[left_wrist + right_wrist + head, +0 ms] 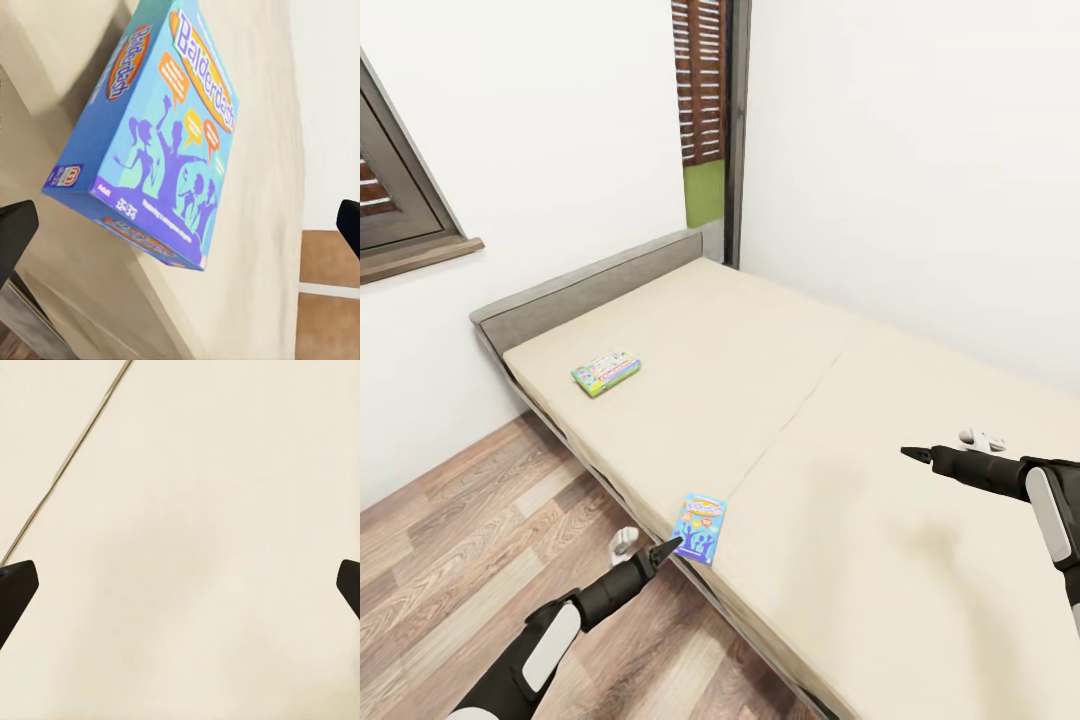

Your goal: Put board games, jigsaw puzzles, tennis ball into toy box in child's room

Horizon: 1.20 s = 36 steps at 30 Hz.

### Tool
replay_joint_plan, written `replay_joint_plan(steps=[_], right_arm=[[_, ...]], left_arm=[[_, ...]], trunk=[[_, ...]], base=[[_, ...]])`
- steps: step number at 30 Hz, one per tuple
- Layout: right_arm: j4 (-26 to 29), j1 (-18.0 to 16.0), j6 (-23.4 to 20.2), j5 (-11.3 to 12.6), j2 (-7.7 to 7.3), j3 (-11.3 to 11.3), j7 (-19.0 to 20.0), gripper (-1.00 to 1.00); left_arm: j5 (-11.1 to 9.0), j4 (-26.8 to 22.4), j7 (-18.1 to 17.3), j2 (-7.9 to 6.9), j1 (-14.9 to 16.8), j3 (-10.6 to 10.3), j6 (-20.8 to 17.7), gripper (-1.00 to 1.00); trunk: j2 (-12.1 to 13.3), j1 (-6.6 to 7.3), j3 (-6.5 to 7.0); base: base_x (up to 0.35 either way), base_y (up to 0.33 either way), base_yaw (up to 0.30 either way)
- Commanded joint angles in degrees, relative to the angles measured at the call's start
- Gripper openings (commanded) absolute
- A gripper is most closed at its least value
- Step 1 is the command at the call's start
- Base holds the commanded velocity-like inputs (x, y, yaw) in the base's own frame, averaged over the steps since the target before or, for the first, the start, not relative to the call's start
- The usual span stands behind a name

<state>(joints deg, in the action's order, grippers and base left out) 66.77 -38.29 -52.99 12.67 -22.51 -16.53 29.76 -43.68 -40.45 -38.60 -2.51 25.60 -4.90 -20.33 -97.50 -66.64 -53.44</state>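
Bed (780, 400) fills most of head view, beige sheet, grey headboard at the far end against the white wall, wood-plank floor on the robot's left; two board games lie on it, well apart; green-edged Monopoly box (606, 372) sits flat near the headboard, far from both arms; blue Balderdash box (700, 527) sits at the near left edge of the mattress, one corner reaching the edge, long axis running roughly away from the robot with a slight tilt, cover up; key relation: Balderdash box lies just ahead of the left gripper (660, 552), fingertip almost at the box's near left corner, so left arm is clearly the nearer one; right gripper (950, 450) hovers over bare sheet well to the right, nothing under it; left wrist view confirms: Balderdash box (154, 135) sits straight down the gripper's line, between the two dark fingertips (15, 232) which stand wide apart at either side of the frame, not touching the box, nothing held; left gripper (180, 225) wide enough to span the box's short side, I'd judge; right wrist view: fingertips (15, 585) likewise spread wide, right gripper (180, 577) holding nothing, only sheet and a seam line below; next move as I read it: short advance and drop of the left arm onto the box; risk: thin flat box on soft sheet at the edge, a nudge could push it off to the floor.
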Motion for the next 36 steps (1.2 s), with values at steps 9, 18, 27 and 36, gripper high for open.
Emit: replay_joint_plan(steps=[9,18,27,36], right_arm=[[0.0,0.0,-0.3,0.0,0.01,-0.1,0.2,1.00],[0.0,0.0,-0.4,0.0,0.01,-0.1,0.2,1.00],[0.4,0.0,-0.4,0.0,0.07,-0.1,0.2,1.00],[1.1,0.3,-0.4,0.0,0.15,-0.1,0.2,1.00]], left_arm=[[-0.6,0.0,-0.7,-0.28,-0.1,0.1,-0.1,1.00],[-0.6,0.0,-0.8,-0.51,-0.1,1.6,0.0,1.00],[-0.5,0.1,-1.0,-0.70,-0.1,3.4,0.0,1.00],[-0.4,0.2,-0.8,-1.16,0.1,4.0,0.0,1.00]], trunk=[[0.0,0.00,-0.62],[0.0,0.00,-1.37],[0.0,0.00,-2.18],[0.0,0.00,-3.01]], base=[[0.000,0.000,0.000],[0.000,0.000,0.000],[0.000,0.000,0.000],[0.000,0.000,0.000]])
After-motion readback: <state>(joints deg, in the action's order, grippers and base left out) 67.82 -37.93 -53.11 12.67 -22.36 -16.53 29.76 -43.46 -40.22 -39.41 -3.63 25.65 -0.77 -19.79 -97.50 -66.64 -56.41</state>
